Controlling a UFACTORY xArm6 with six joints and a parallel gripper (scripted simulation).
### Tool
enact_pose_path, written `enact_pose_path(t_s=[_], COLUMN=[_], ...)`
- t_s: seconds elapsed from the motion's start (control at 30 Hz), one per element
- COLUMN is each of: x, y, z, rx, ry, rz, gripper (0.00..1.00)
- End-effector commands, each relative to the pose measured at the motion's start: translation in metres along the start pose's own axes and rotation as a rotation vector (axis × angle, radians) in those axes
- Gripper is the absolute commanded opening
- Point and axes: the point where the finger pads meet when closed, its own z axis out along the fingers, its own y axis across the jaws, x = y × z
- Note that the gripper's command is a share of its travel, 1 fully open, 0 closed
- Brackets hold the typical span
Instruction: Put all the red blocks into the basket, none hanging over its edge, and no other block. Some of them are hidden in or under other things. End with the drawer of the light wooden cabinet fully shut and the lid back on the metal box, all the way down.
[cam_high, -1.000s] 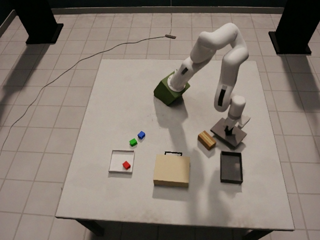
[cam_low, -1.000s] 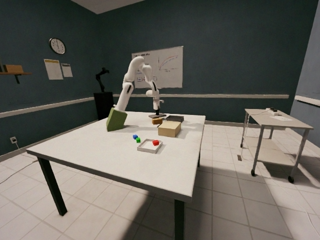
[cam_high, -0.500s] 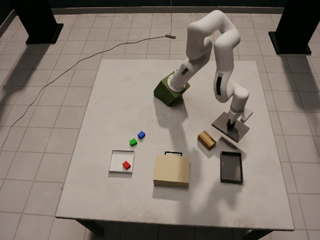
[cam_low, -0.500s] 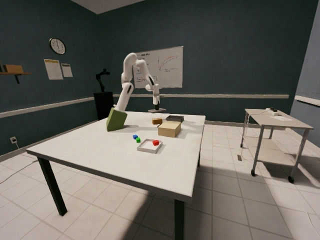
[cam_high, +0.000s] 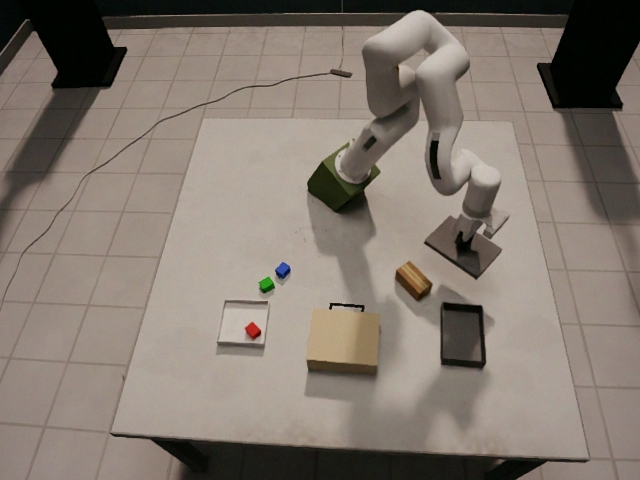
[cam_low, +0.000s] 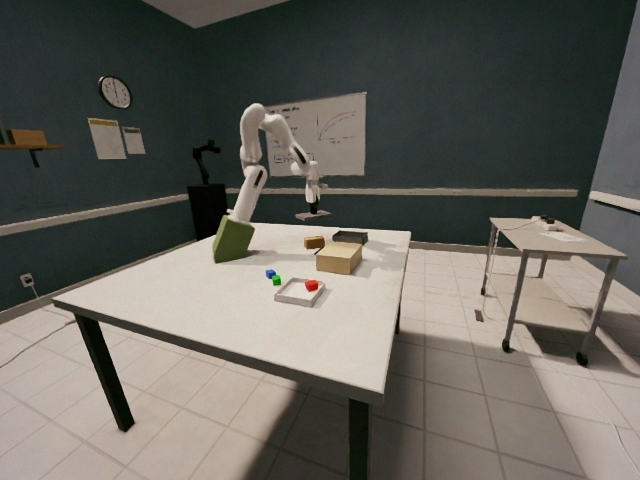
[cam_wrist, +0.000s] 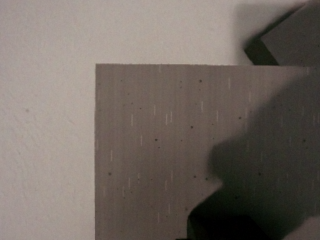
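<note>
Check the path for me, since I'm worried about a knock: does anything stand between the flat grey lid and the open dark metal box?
Nothing visible does. The flat grey lid hangs raised from the hand; the striped wooden block lies off to one side.

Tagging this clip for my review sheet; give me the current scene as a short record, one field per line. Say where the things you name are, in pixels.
end effector (cam_high: 463, 242) (cam_low: 313, 209): shut on the lid, above the table
lid (cam_high: 478, 254) (cam_low: 305, 215) (cam_wrist: 150, 150): raised, off the metal box
metal box (cam_high: 462, 335) (cam_low: 351, 238): open
red block (cam_high: 252, 330) (cam_low: 311, 285): one visible, in the basket (cam_high: 221, 322) (cam_low: 294, 300)
green block (cam_high: 266, 284) (cam_low: 276, 280): outside basket
blue block (cam_high: 282, 270) (cam_low: 270, 273): outside basket
</note>
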Motion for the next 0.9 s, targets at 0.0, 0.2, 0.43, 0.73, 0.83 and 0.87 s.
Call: enact_pose_path(t_s=[0.0, 0.2, 0.43, 0.73, 0.83, 0.87], x=[0.001, 0.005, 0.063, 0.116, 0.135, 0.140], y=[0.000, 0.003, 0.059, 0.137, 0.159, 0.165], z=[-0.004, -0.004, -0.007, -0.009, -0.007, -0.006], rx=[0.000, -0.001, -0.008, -0.003, 0.000, 0.002], ry=[0.003, 0.002, -0.004, 0.017, 0.008, 0.003], rz=[0.000, 0.018, 0.354, 0.759, 0.888, 0.922], gripper=[0.00, 0.00, 0.00, 0.00, 0.00, 0.00])
